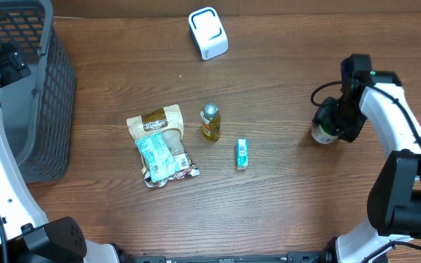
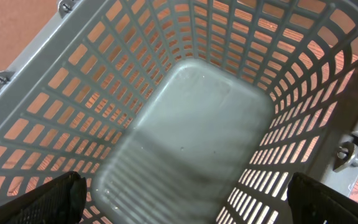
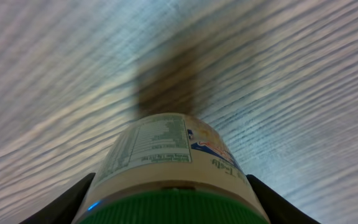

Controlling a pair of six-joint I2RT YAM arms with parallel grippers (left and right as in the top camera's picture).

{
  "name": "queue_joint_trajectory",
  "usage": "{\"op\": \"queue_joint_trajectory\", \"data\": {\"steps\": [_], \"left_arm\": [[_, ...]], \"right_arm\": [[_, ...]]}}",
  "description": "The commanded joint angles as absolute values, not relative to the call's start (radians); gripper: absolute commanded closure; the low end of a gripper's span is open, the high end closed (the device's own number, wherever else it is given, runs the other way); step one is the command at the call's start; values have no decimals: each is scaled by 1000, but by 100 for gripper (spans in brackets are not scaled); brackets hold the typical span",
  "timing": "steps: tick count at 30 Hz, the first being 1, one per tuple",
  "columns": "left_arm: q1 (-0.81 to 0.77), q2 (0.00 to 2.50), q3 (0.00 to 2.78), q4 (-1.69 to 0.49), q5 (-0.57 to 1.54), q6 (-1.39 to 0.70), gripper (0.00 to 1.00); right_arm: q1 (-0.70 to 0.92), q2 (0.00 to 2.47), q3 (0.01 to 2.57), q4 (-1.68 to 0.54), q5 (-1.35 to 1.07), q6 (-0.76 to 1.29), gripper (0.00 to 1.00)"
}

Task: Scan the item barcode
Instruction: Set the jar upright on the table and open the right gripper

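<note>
A jar [image 3: 166, 155] with a green lid and a pale printed label fills the bottom of the right wrist view. My right gripper [image 3: 169, 208] is shut on it, one black finger on each side. In the overhead view this jar [image 1: 319, 133] is at the table's right side, partly hidden under the right gripper [image 1: 333, 120]. The white scanner [image 1: 208, 33] stands at the table's far edge. My left gripper [image 2: 185, 202] hangs open and empty over the floor of the grey basket [image 2: 185, 124].
The grey basket [image 1: 46, 95] stands at the left edge. Mid-table lie a snack bag [image 1: 159, 145], a small amber bottle [image 1: 210, 122] and a small green box [image 1: 242, 154]. The table surface behind the jar in the right wrist view is blurred.
</note>
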State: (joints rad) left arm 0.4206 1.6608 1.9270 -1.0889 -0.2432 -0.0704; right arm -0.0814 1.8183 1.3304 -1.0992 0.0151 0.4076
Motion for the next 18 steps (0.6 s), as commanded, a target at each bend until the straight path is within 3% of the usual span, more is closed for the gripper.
{"op": "queue_joint_trajectory", "data": {"steps": [1, 3, 10, 12, 14, 18], "left_arm": [[418, 1660, 1942, -1089, -235, -52, 0], [418, 1660, 1942, -1089, -236, -51, 0], [418, 1660, 1942, -1089, -235, -52, 1], [418, 1660, 1942, -1089, -236, -51, 0], [419, 1660, 1942, -1089, -235, -52, 0], [418, 1660, 1942, -1089, -236, -52, 0]], "right_arm": [[-78, 1778, 1259, -1036, 44, 424, 58], [-78, 1779, 1224, -995, 51, 423, 57], [-78, 1779, 1179, -951, 51, 419, 41], [-78, 1779, 1179, -951, 51, 419, 16], [-78, 1779, 1179, -953, 51, 418, 0], [-78, 1779, 1179, -955, 51, 418, 0]]}}
